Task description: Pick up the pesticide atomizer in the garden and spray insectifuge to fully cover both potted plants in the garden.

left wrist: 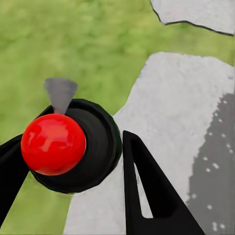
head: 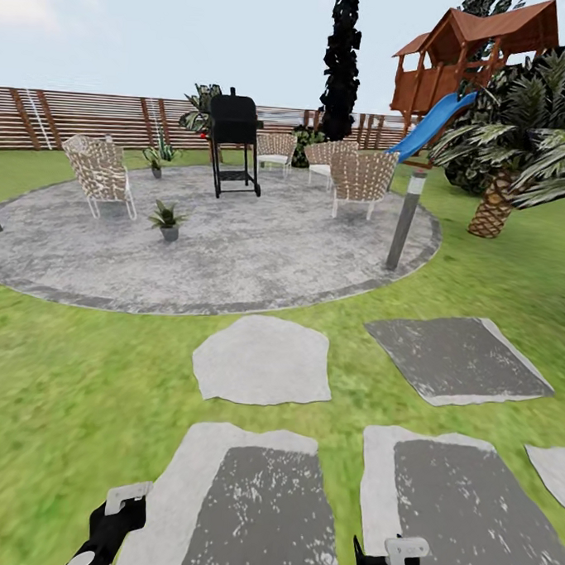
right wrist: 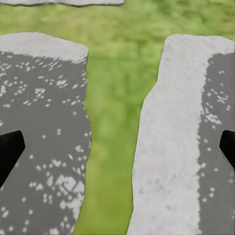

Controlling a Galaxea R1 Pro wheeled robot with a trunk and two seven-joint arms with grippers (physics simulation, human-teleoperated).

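Left end effector [left wrist: 73,171] grips the pesticide atomizer [left wrist: 54,144] above stepping stones [head: 263,370].

no readable text, no labels, no brands, no numbers, no signs anywhere

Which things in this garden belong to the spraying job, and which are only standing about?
Job: near potted plant, far potted plant.
Only standing about: grill, wicker chair, bollard light, blue slide, palm.
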